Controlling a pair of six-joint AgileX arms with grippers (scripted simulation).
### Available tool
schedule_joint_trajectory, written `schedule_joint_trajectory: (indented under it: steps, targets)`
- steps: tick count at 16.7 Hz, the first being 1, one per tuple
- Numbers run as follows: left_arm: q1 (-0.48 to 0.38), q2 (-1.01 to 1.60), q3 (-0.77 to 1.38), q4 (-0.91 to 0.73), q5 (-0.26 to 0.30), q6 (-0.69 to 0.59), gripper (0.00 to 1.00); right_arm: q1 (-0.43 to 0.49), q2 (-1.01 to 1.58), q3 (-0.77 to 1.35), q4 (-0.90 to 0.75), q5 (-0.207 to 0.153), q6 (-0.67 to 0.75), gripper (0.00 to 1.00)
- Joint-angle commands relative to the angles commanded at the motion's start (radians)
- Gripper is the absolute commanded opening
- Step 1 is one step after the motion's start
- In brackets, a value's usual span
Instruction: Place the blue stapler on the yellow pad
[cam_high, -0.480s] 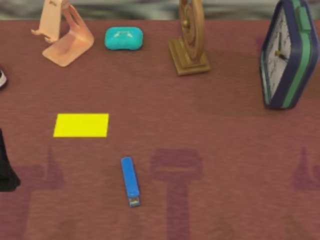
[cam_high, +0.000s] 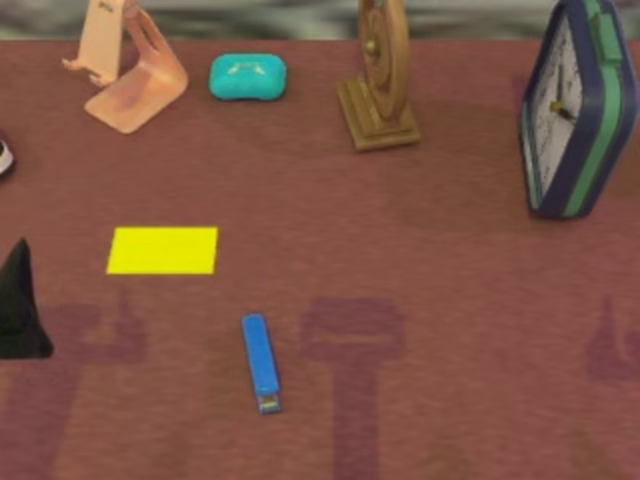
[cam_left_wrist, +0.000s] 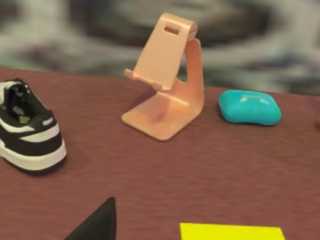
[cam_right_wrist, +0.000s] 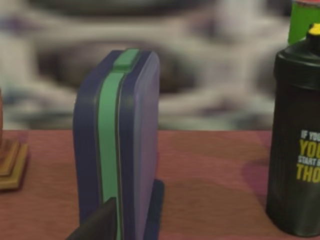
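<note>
Down on the bench (cam_high: 420, 260), the blue stapler (cam_high: 260, 362) lies flat in the near-centre part, its long side running roughly front to back and its grey tip toward the near edge. We see the yellow pad (cam_high: 162, 250) lying flat up and to the left of it, apart from it, with bare bench between them; its far edge also shows in our left wrist view (cam_left_wrist: 231, 232). Our left gripper (cam_high: 20, 305) enters at the left edge of the top view as a dark pointed shape, left of the pad and well apart from the stapler; we cannot tell how its jaws stand. Our right gripper does not show from above; only a dark tip (cam_right_wrist: 97, 224) shows in the right wrist view, and we cannot tell its jaws either. Along the far edge stand a peach phone stand (cam_high: 125, 75), a teal box (cam_high: 247, 77), a wooden ornament (cam_high: 380, 85) and a blue-and-green clock (cam_high: 575, 110). A black-and-white shoe (cam_left_wrist: 27, 135) and a black bottle (cam_right_wrist: 295, 140) show in the wrist views.
</note>
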Motion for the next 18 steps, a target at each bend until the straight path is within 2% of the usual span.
schedule_joint_trajectory:
  steps: [12, 18]
  targets:
    - [-0.381, 1.171, 0.835, -0.689, 0.0, -0.508, 1.0, 0.0, 0.0, 0.0, 0.0, 0.0, 0.0, 1.0]
    - [-0.522, 1.562, 1.151, -0.93, 0.003, -0.697, 1.0, 0.0, 0.0, 0.0, 0.0, 0.0, 0.0, 1.0]
